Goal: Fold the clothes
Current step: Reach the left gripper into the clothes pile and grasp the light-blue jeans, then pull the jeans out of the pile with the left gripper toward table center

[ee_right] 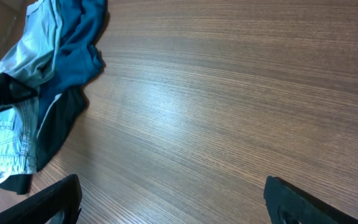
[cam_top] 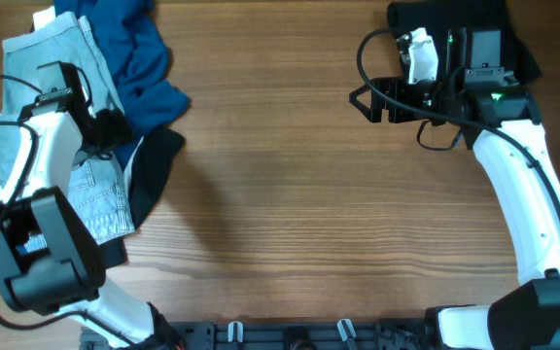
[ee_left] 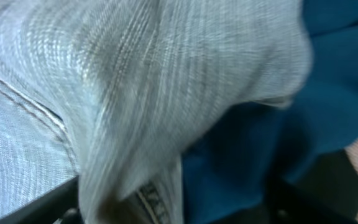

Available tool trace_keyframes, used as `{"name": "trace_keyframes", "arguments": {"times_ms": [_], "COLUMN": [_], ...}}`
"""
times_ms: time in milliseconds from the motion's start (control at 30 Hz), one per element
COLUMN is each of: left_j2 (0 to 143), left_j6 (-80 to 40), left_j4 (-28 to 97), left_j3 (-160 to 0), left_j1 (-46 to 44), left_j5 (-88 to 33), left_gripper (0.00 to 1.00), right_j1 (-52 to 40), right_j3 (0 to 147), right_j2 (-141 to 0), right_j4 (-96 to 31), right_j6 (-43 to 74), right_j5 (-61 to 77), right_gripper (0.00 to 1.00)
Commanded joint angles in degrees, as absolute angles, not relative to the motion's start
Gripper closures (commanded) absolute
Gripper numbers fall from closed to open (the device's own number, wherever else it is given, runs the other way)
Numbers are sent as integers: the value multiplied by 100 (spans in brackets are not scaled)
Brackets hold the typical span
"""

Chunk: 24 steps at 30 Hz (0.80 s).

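The clothes lie in a pile at the table's far left. Pale denim shorts [cam_top: 37, 58] are on top, beside a deep-blue garment [cam_top: 134, 58] and over a black garment [cam_top: 154, 165]. My left gripper [cam_top: 108, 128] is down on the pile. In the left wrist view its jaws [ee_left: 176, 208] stand wide apart, with a bunched fold of the denim [ee_left: 135, 74] and some blue cloth [ee_left: 340, 93] between them. My right gripper [cam_top: 369, 100] is open and empty above bare wood [ee_right: 169, 205]. The pile also shows in the right wrist view [ee_right: 30, 50].
The wooden table [cam_top: 290, 194] runs between the two arms. Another black cloth [cam_top: 436, 12] lies at the far right edge under the right arm. Cables [cam_top: 363, 49] loop near the right gripper. The arm bases stand at the front edge.
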<state>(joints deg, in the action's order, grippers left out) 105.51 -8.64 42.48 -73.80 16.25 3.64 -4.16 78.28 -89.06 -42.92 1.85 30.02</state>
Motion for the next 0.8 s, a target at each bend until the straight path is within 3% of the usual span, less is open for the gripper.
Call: {"name": "trace_keyframes", "arguments": {"times_ms": [0,33,200,233,500,767], "left_j2": [10803,10803,10803,10792,9671,8995], "left_j6": [-836,-836,-834,-867,-989,-1669], "left_j4": [4217,4215,4189,4200,4904,5019], "left_j3": [-7446,-7446,-7448,-7463,-8276,-8477], "left_j1": [1658,1658,1658,1649,974,-1125], "left_j5": [484,484,482,416,-652,-661], "left_gripper": [24,29,91,96,96,96], "right_j1": [-434,-434,-434,-434,-434,-364], "right_j3": [7911,7911,7911,7911,7911,7911], "right_j2": [-8991,-8991,-8991,-8991,-8991,-8991], "right_j4": [-4309,-4307,-4307,-4309,-4180,-4104], "right_j6": [143,143,143,143,152,517], "right_j5": [3133,3133,3135,3133,3135,3092], "right_gripper": [6,6,7,9,15,18]}}
